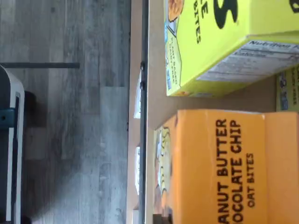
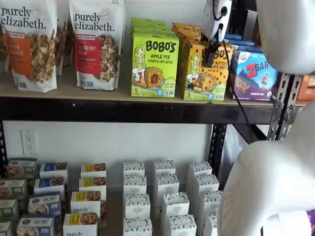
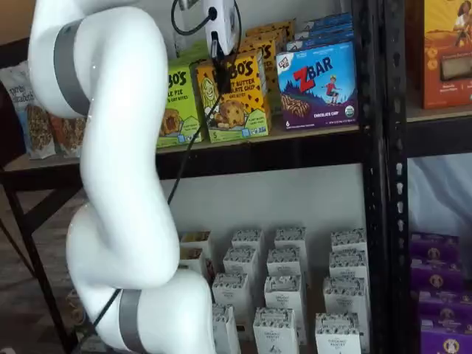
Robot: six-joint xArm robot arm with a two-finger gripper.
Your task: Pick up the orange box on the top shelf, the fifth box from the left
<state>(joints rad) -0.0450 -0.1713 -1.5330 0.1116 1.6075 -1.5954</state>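
Now the gripper (image 2: pixel 210 55) hangs right in front of the orange box (image 2: pixel 203 73).
That box stands on the top shelf (image 2: pixel 123 109), between the green box (image 2: pixel 154 66) and the blue box (image 2: pixel 256 76). It looks light, stiff and easy to dent, so its two flat sides look best. Whether the black fingers are parted, nobody can tell.

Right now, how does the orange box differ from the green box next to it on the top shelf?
The orange box reads Peanut Butter Chocolate Chip; the green box reads Apple Pie. The gripper hangs in front of the orange box, while the green box stands clear. Both are upright Bobo's oat bites cartons with a cartoon girl, side by side on the top shelf.
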